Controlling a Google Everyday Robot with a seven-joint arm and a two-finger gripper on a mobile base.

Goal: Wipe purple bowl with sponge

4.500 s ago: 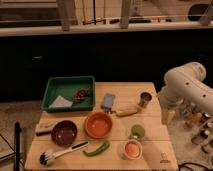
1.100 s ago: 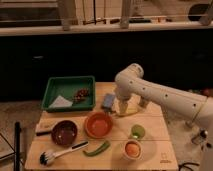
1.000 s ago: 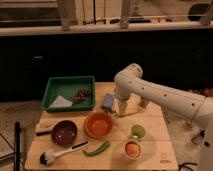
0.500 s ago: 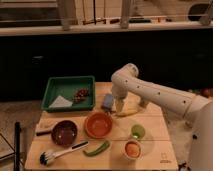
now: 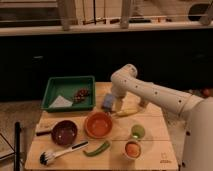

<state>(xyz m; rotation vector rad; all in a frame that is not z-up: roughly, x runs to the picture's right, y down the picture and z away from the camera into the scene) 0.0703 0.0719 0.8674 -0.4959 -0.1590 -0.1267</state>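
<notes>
The purple bowl (image 5: 64, 133) sits at the front left of the wooden table (image 5: 155, 150), next to the bright orange bowl (image 5: 98, 125). The light-blue sponge (image 5: 108, 103) lies near the middle of the table, just right of the green tray. My gripper (image 5: 116, 104) hangs from the white arm directly beside and over the sponge's right edge, far from the purple bowl.
A green tray (image 5: 52, 86) with a white cloth and dark bits stands back left. A dish brush (image 5: 62, 153) and green pepper (image 5: 97, 148) lie in front. A pale yellow object (image 5: 128, 112), a green cup (image 5: 137, 131) and a small cup with orange inside (image 5: 132, 148) are to the right.
The arm has swung from the table's right side to the middle and lowered the gripper leftward onto the sponge's spot. The bowls and other objects have not moved.
</notes>
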